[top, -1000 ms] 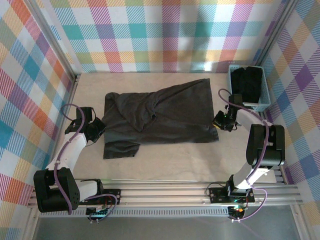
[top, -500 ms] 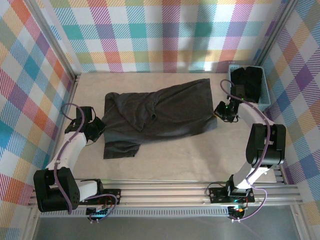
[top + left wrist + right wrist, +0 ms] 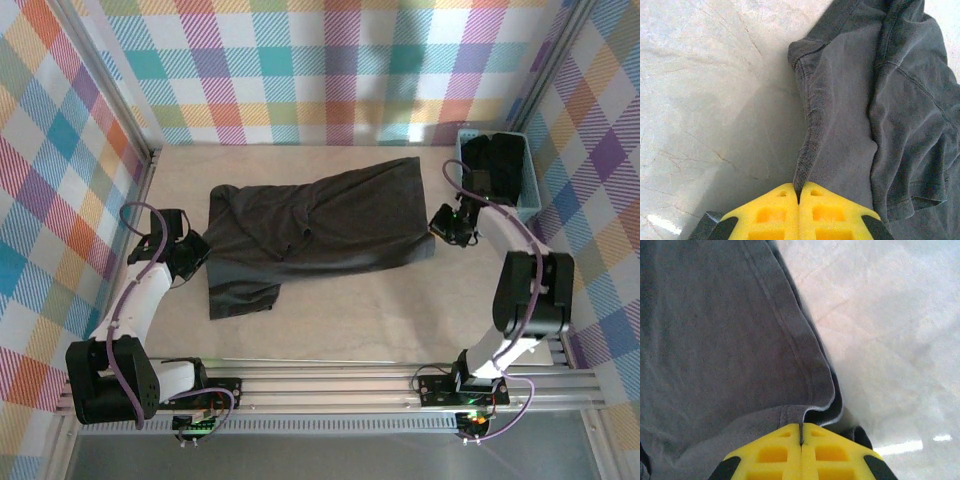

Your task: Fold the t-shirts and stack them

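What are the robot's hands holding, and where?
The dark charcoal cotton t-shirt: the left gripper pinches a stitched edge at its left end, the right gripper the hem at its right end.

No lettering, label or number can be read anywhere, as far as these views allow.

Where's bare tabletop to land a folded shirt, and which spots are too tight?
Widest free patch: between the t-shirt and the aluminium rail, centre to right. A narrower strip runs between the t-shirt and the back wall. Tight: right side, between the right end effector and the basket; left edge, where the left end effector pinches it.
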Motion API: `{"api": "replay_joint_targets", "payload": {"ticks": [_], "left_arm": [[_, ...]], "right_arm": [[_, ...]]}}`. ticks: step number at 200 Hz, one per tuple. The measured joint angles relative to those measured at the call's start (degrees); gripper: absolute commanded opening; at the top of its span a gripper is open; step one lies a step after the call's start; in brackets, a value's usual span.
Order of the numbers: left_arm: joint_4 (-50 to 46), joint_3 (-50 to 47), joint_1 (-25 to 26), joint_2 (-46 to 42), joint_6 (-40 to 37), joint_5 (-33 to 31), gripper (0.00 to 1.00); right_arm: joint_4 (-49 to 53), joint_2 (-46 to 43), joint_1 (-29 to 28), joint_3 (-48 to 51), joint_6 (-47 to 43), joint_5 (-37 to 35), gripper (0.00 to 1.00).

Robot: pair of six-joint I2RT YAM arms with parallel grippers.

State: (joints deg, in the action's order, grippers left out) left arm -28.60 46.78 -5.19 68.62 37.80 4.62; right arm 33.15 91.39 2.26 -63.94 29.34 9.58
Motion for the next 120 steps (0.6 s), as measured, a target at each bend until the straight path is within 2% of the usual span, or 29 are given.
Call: {"api": "replay_joint_targets", "payload": {"ticks": [39,63,83,120], "left_arm": [[-0.33,-0.04,-0.15,-3.56,0.00,-0.87,0.00],[-0.26,-0.04,-0.39,-5.35,0.00,-1.97,0.00],[-0.07,0.00,-0.72,-3.63,0.04,-2.40,0.00],[1.42,1.01,-0.96,6.34,0.09,-2.56,0.00]], "right_arm": [[3.72,-14.56,-0.57,6.67,0.66,2.14,0.00],[5.33,-17.31,-0.79,6.49,1.64,3.17,0.00],[5.60,-12.85,-0.79,4.02,1.77,2.93,0.00],[4.22,6.47,-0.72,-5.07,2.14,1.86,0.00]]}}
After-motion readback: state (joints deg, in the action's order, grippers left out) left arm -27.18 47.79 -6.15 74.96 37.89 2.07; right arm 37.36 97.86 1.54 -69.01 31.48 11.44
